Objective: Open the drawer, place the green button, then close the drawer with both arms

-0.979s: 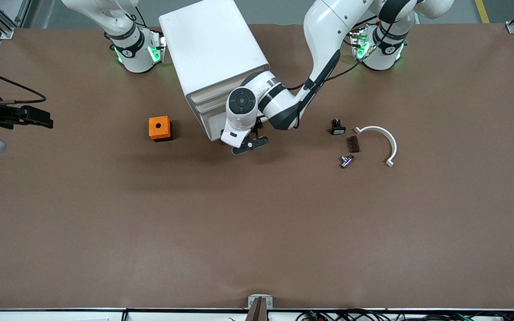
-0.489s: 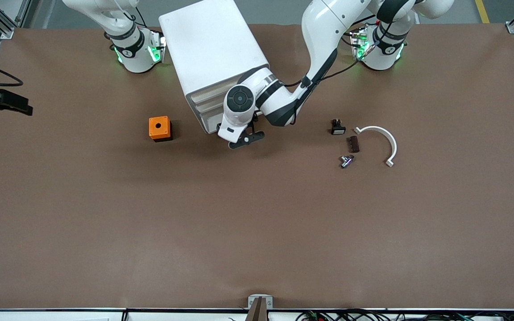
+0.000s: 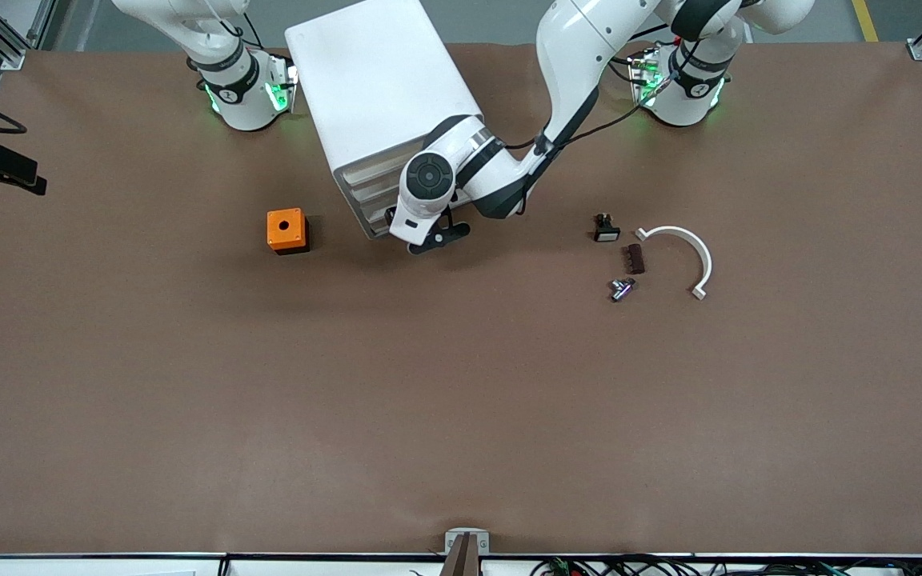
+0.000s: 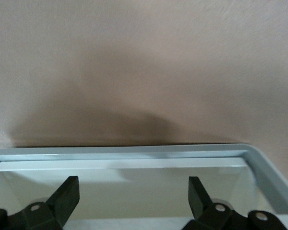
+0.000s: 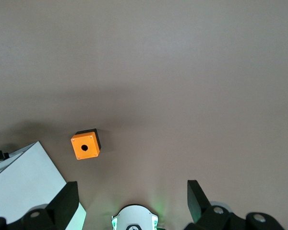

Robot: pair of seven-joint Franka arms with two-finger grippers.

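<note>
The white cabinet (image 3: 381,88) stands between the arm bases. Its lowest drawer (image 3: 372,226) sticks out only slightly. My left gripper (image 3: 430,238) is open, right at this drawer's front. In the left wrist view the fingers (image 4: 67,194) are spread over the drawer's pale rim (image 4: 134,152) and white inside; my left gripper (image 4: 133,187) holds nothing. My right gripper (image 3: 25,176) is open and empty, raised over the table edge at the right arm's end; in its wrist view it (image 5: 129,191) hangs high over the table. The green-capped button is not in view.
An orange box with a round hole (image 3: 286,230) sits beside the cabinet toward the right arm's end and shows in the right wrist view (image 5: 85,145). Toward the left arm's end lie a black button with a white cap (image 3: 607,228), a brown piece (image 3: 634,258), a small metal part (image 3: 621,288) and a white arc (image 3: 681,254).
My left gripper has moved toward the cabinet and the lowest drawer has slid inward with it. My right gripper has drawn back toward the edge of the front view.
</note>
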